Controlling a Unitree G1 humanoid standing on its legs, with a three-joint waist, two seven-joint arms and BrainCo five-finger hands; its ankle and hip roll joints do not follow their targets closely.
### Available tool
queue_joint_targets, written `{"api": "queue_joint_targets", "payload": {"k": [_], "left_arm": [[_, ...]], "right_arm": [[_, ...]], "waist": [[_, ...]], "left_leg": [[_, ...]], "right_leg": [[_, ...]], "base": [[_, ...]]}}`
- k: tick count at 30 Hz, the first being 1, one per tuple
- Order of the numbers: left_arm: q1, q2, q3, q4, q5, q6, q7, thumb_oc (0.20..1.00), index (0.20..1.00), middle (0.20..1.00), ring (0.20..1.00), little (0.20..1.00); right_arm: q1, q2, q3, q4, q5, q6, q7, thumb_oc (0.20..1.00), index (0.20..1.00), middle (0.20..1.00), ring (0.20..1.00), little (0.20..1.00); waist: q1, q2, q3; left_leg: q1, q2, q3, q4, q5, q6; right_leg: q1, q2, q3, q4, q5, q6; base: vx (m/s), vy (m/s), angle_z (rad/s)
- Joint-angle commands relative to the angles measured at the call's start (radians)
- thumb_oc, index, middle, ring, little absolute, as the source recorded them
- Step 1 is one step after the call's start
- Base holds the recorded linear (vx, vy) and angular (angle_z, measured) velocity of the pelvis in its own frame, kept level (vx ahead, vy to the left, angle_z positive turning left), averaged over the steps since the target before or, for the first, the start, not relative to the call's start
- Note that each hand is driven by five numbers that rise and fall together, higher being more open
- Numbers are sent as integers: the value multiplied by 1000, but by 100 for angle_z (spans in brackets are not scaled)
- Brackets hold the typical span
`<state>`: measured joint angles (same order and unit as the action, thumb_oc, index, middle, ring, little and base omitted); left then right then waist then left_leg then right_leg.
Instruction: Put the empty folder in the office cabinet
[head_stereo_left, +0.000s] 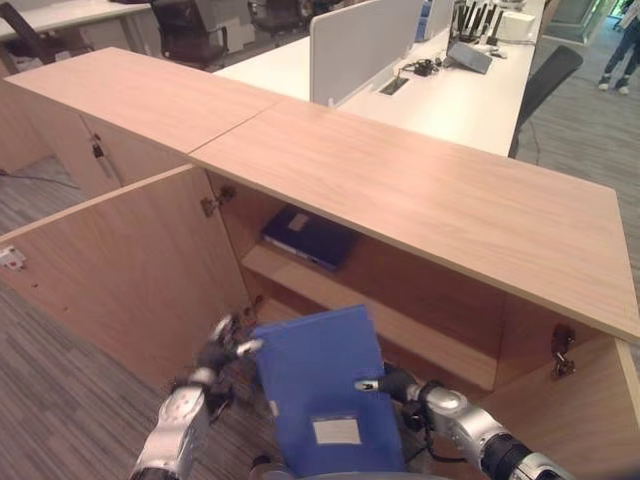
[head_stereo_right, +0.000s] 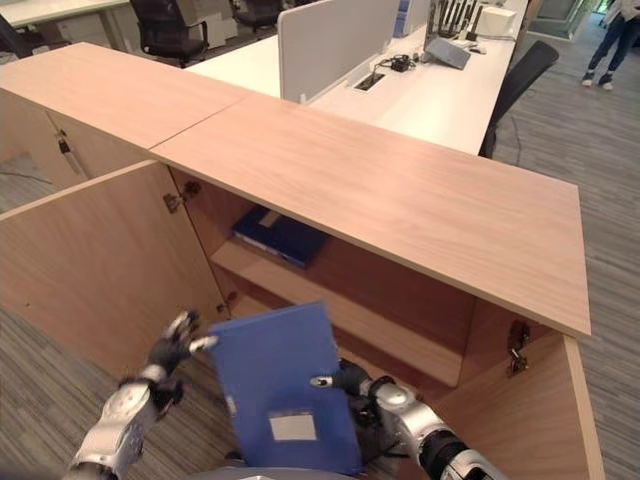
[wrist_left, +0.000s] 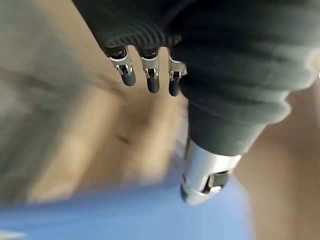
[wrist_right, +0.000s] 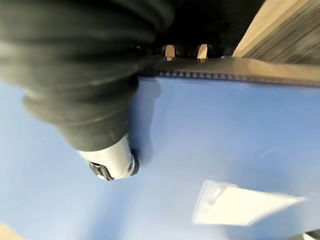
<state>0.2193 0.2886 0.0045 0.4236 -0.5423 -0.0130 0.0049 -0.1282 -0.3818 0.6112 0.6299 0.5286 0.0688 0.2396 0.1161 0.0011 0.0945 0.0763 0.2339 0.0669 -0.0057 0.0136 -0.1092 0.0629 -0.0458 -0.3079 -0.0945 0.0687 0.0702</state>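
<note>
R hand (head_stereo_left: 400, 385) pinched the blue folder (head_stereo_left: 322, 390) at its right edge, thumb on the face, fingers over the edge, holding it tilted in front of the open cabinet (head_stereo_left: 420, 200). L hand (head_stereo_left: 222, 345) was open w/ fingers spread, thumb tip touching the folder's upper left corner. A 2nd dark blue folder (head_stereo_left: 308, 236) lay on the upper shelf inside.

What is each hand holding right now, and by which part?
The right hand grips the blue folder by its right edge, thumb on the front face. The left hand is open at the folder's upper left corner, holding nothing.
</note>
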Motion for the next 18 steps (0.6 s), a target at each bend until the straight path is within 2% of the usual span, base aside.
{"api": "queue_joint_targets", "payload": {"k": [1,3,5,8,10,11,12,13,15,16,18], "left_arm": [[-2,24,26,-36,-71,-54,54,1000,1000,1000,1000,1000],[0,31,31,12,-25,-41,67,1000,1000,1000,1000,1000],[-26,23,10,216,-6,-8,67,1000,1000,1000,1000,1000],[-109,17,-68,478,223,23,115,1000,1000,1000,1000,1000],[-111,-1,-80,511,208,25,102,1000,1000,1000,1000,1000],[-113,-22,-80,565,168,28,91,1000,1000,1000,1000,1000],[-120,-47,-85,672,165,32,83,1000,1000,1000,1000,1000],[-122,-48,-85,675,164,30,82,1000,1000,1000,1000,1000],[-134,-85,-90,817,171,44,66,1000,1000,1000,1000,1000],[-135,-109,-54,934,136,69,29,1000,1000,1000,1000,1000],[-129,-122,-20,1041,147,91,2,1000,1000,1000,1000,1000]], "right_arm": [[-26,105,-31,-4,32,-26,29,200,200,200,200,200],[-16,122,-58,46,43,-24,8,200,200,200,200,200],[0,149,-100,109,105,-15,-24,200,200,200,200,200],[7,169,-164,176,205,-9,-62,200,200,200,200,200],[8,171,-182,195,226,-13,-71,200,200,200,200,200],[7,171,-204,230,245,-12,-90,200,200,200,200,200],[4,179,-228,278,268,-11,-97,200,200,200,200,200],[3,178,-229,279,269,-12,-97,200,200,200,200,200],[1,198,-259,330,298,-12,-100,200,200,200,200,200],[-10,212,-285,379,320,-15,-96,200,200,200,200,200],[-22,217,-298,389,333,-14,-94,200,200,200,200,200]], "waist": [[7,-37,18],[3,-34,15],[-5,-32,25],[-13,-43,80],[-13,-40,82],[-11,-37,84],[-9,-31,83],[-7,-30,85],[-10,-25,78],[-4,-1,65],[6,10,58]], "left_leg": [[-57,-27,-18,57,29,-24],[-57,-24,-17,62,24,-25],[-121,-16,-26,181,31,-37],[-338,-26,-63,503,172,-44],[-373,-24,-53,527,180,-37],[-392,-21,-37,515,169,-29],[-399,-14,-32,492,123,-34],[-398,-14,-31,493,121,-34],[-386,-26,-21,360,105,-21],[-365,-31,-32,112,195,-15],[-360,-42,-55,-32,215,-18]], "right_leg": [[81,42,-25,7,-120,-32],[81,46,-22,8,-126,-36],[85,56,-9,8,-137,-50],[85,56,-21,11,-133,-72],[81,58,-21,12,-136,-76],[79,56,-22,12,-137,-75],[94,58,-13,8,-150,-68],[95,58,-12,8,-150,-68],[97,49,1,7,-157,-56],[97,58,15,7,-154,-43],[112,67,42,7,-172,-34]], "base": [[17,-10,17],[18,-24,12],[-30,-58,0],[-135,-68,-7],[-29,-7,-3],[90,42,2],[92,40,2],[117,66,-9],[119,169,-41],[193,252,6],[211,190,41]]}}
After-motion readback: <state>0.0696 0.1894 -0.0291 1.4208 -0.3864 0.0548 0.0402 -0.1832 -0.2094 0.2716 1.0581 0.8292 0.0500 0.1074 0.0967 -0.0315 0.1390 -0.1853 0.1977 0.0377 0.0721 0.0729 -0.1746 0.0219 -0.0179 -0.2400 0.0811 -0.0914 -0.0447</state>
